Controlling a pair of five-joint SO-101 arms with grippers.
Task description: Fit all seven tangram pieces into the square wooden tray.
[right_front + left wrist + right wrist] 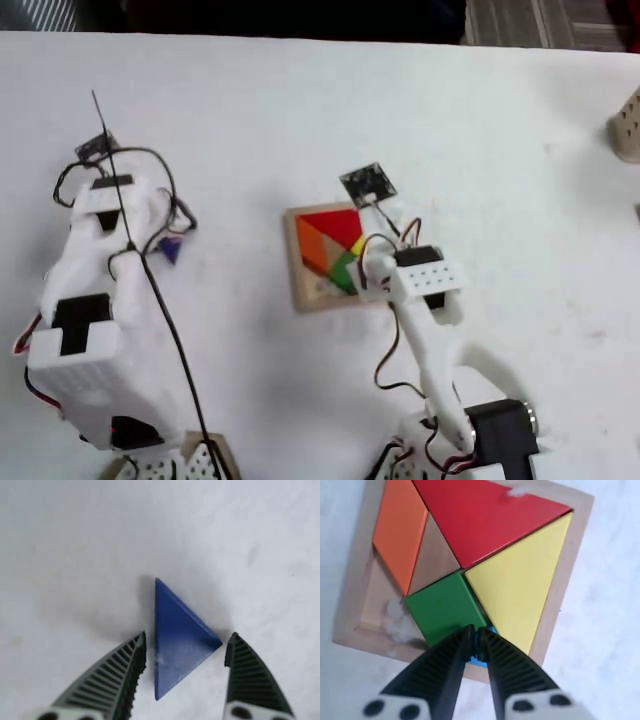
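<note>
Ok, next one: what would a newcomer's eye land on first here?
The wooden tray mid-table, its red triangle and yellow triangle vivid, with the right jaws closed and empty over a light blue piece at its edge. Apart from it, a dark blue triangle lies flat between the open left jaws.

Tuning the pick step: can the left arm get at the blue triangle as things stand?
Probably yes. The left pincer is open, one finger on either side of the blue triangle, which lies flat on the table. Nothing sits between it and the fingers.
</note>
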